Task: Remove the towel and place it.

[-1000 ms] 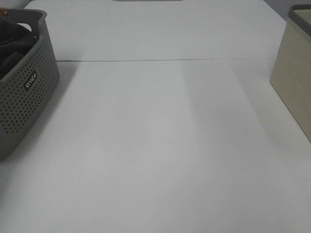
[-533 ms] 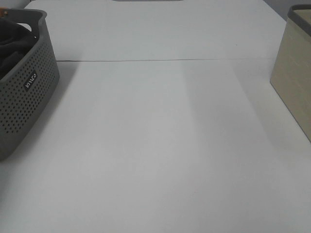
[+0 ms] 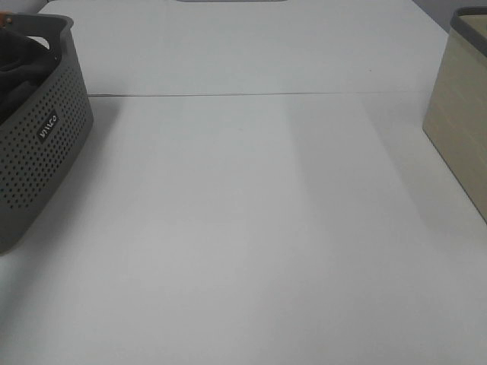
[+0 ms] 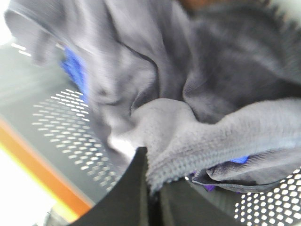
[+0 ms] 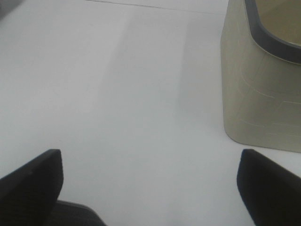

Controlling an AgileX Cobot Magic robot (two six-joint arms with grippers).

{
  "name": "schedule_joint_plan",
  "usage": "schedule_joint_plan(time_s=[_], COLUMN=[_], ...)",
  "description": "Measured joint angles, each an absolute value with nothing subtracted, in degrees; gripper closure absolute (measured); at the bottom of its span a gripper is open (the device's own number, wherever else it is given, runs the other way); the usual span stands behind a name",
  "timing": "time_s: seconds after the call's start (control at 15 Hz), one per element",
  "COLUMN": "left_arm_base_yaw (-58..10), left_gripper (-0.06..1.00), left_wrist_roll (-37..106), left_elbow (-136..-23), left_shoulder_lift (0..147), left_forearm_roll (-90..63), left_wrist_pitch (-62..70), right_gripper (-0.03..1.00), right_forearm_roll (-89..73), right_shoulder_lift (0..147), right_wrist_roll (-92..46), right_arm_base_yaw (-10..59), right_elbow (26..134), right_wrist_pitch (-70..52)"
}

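Note:
The dark charcoal towel (image 4: 207, 80) lies bunched in the grey perforated basket (image 3: 46, 144). In the exterior high view only a dark fold of the towel (image 3: 17, 65) shows over the basket's rim. In the left wrist view my left gripper (image 4: 153, 195) is inside the basket. Its jaws are pressed together on a hemmed edge of the towel (image 4: 202, 150). My right gripper (image 5: 150, 183) is open and empty, well above the bare white table (image 5: 117, 94). Neither gripper shows in the exterior high view.
A blue cloth (image 4: 75, 70) lies under the towel in the basket. A beige bin (image 3: 460, 122) with a dark rim stands at the table's right edge, also in the right wrist view (image 5: 263, 84). A seam (image 3: 259, 94) crosses the table.
The dark fold in the basket has shifted slightly. Nothing else has visibly moved.

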State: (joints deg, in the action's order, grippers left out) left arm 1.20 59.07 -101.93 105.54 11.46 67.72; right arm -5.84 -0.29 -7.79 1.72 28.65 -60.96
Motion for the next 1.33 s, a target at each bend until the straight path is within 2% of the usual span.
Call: schedule_joint_plan(time_s=[0.27,0.4,0.67,0.8,0.87,1.07,1.33], left_arm_base_yaw=[-6.5,-12.1,-25.4,-37.4,-40.5,-44.3,-46.3], left_gripper=[0.94,0.94,0.94,0.94,0.94,0.94,0.94], left_wrist_roll=[55.2,52.3,49.2,47.0,46.0,44.3,38.8], left_elbow=[-102.9,-107.3,-117.7,-122.3,-123.0,-123.0,-123.0], left_shoulder_lift=[94.9,92.1,91.6,92.9,94.3,99.0,104.5], left_forearm_roll=[11.7,14.8,21.7,28.5,30.1,29.6,19.4], left_wrist_pitch=[67.7,68.2,69.4,69.6,69.6,69.6,69.3], right_gripper=[0.01,0.01,0.01,0.01,0.01,0.01,0.01], right_forearm_roll=[-6.0,-6.0,-9.1,-17.5,-19.8,-23.0,-23.9], right_shoulder_lift=[0.5,2.2,5.3,8.3,9.3,12.9,20.9], right_wrist_roll=[-7.8,-8.0,-12.0,-17.2,-19.0,-21.8,-23.1], right_arm_base_yaw=[1.7,1.7,1.7,1.7,1.7,1.7,1.7], right_elbow=[28.6,29.0,29.4,29.5,29.5,29.5,29.5], right_wrist_pitch=[-60.7,-60.3,-57.0,-54.2,-53.5,-51.7,-47.6])
